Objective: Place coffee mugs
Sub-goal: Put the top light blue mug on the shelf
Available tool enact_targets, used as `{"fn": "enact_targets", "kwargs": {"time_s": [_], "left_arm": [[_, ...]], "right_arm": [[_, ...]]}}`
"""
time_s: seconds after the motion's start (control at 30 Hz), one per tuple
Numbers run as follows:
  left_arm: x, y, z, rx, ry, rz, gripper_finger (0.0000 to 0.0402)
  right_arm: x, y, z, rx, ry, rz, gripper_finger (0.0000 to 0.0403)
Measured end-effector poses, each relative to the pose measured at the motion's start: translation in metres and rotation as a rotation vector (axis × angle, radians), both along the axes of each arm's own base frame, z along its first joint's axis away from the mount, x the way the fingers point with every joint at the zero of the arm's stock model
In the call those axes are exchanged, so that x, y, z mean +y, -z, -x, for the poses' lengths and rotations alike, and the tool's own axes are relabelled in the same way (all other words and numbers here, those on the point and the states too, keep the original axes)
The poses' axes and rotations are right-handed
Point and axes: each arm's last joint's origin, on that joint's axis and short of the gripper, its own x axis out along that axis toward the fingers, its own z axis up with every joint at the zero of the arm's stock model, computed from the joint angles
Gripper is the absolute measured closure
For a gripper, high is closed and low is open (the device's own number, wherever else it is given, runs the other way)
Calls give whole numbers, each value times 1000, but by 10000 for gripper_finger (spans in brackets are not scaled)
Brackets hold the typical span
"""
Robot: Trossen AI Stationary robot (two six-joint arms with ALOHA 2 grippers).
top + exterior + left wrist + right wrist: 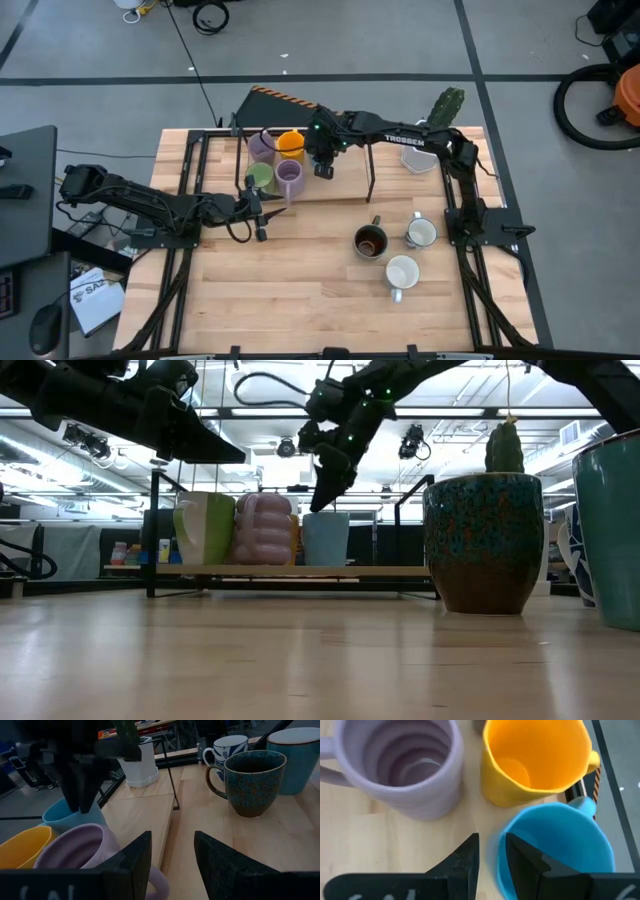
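Note:
On a low wooden shelf (330, 185) at the table's far side stand two purple mugs (262, 147) (289, 175), an orange mug (290, 143) and a green mug (258, 178). The blue mug (555, 850) stands upright beside them under my right gripper (492, 857), which is part open. My left gripper (258, 215) hovers open near the shelf's left end, close to the nearer purple mug (75, 850), touching nothing. A dark brown mug (370, 241), a blue-patterned white mug and a teal mug (421, 233) (402, 272) stand on the table to the right. My right gripper is part open around the blue mug's rim (496, 851), on the side toward the purple mug. One finger (525, 865) is inside the mug and the other (465, 862) outside. The fingers come from above, pointing down. The mug stands upright with its base on the shelf (325, 538).
A white faceted pot (420, 155) with a green cactus (447, 105) stands at the far right corner. The shelf has thin black legs (370, 170). Bare tabletop (290, 290) lies in the near half. Black frame rails run along both table sides.

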Motion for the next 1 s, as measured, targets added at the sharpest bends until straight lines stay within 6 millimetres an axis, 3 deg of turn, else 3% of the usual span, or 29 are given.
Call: {"fn": "enact_targets", "kwargs": {"time_s": [0.4,0.63,0.8,1.0], "left_arm": [[0,0,0,2,0,0,246],[0,0,0,2,0,0,246],[0,0,0,2,0,0,246],[0,0,0,2,0,0,246]], "right_arm": [[5,-34,6,53,-165,70,278],[3,-28,16,220,-454,239,246],[2,-27,20,326,-500,330,230],[0,-19,22,364,-556,345,238]]}}
